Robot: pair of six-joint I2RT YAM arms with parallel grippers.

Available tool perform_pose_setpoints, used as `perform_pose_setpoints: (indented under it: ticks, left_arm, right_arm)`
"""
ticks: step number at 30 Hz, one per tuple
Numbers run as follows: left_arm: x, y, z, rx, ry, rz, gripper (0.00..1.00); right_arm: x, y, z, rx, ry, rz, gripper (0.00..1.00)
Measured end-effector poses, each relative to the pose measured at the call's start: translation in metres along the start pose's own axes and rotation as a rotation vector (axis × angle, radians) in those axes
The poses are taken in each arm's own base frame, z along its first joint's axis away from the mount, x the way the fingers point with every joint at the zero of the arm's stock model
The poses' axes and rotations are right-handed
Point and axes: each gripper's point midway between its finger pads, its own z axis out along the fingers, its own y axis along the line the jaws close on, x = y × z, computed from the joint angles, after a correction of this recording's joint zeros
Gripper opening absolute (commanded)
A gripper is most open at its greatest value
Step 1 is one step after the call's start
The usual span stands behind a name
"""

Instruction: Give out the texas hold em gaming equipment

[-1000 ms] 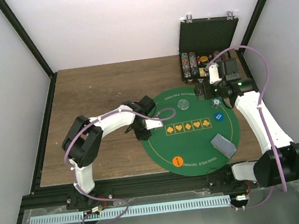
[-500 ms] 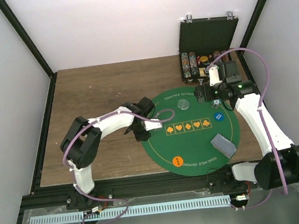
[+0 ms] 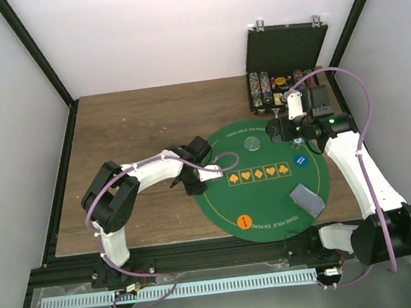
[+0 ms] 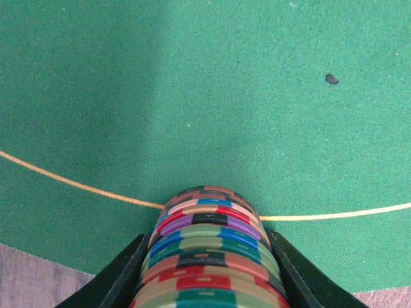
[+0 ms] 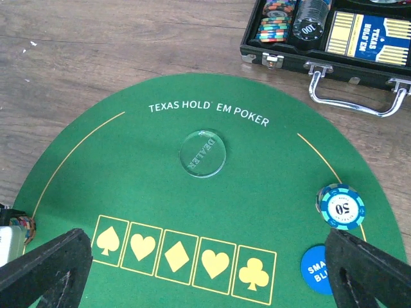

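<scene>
My left gripper (image 4: 209, 269) is shut on a stack of striped chips (image 4: 209, 244) in many colours. It holds them over the left edge of the green mat (image 3: 269, 191), by the mat's yellow line; whether the stack touches the felt I cannot tell. My right gripper (image 5: 205, 276) is open and empty, hovering over the mat's far right part. On the mat lie a clear dealer disc (image 5: 202, 153), a blue striped chip (image 5: 341, 206), a blue disc (image 5: 319, 269), an orange disc (image 3: 245, 222) and a grey-blue card deck (image 3: 307, 199).
The black case (image 3: 284, 63) stands open behind the mat at the back right, with rows of chips and a card box (image 5: 366, 32) inside and its metal handle (image 5: 356, 96) facing the mat. Bare wooden table (image 3: 128, 125) lies left of the mat.
The right wrist has swung a little to the left, over the mat's far edge. The left gripper still holds the chip stack in nearly the same spot.
</scene>
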Motion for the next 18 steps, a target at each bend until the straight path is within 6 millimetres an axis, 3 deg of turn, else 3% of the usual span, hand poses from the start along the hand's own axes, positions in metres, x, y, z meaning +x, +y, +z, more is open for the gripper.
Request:
perform_pose_setpoints:
  ticks: [11,18]
  left_arm:
    - [0.0,-0.002,0.0,0.006,-0.015,0.008,0.0]
    - [0.003,-0.025,-0.002,0.055,-0.031,0.052,0.0]
  right_arm:
    - [0.0,0.004,0.0,-0.025,-0.002,0.0,1.0]
    - [0.0,0.004,0.0,-0.025,0.0,0.0,1.0]
